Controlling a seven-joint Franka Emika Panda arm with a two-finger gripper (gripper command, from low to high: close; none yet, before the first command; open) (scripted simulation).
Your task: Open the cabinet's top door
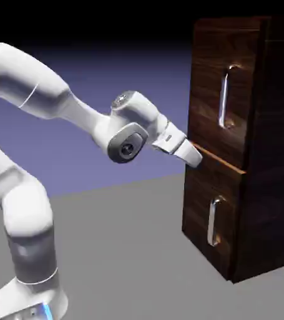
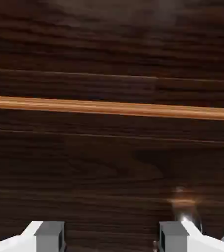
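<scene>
Fingers (image 2: 49,236) spread, facing cabinet (image 1: 275,156) front below top door (image 1: 216,100).

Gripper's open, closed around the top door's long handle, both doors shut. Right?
No: the gripper is open but holds nothing. The exterior view shows it at the seam between the doors, below and left of the top door's handle. Both doors look shut.

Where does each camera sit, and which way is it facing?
Exterior view: stands beside the robot, looking across the floor at the cabinet; shows the white arm reaching right, the hand near the seam under the top door.
Hand view: sits on the hand, looking close at dark wood; two grey fingertips at the bottom edge, apart.
Shared: the light wood strip between the panels, and the hand.
</scene>
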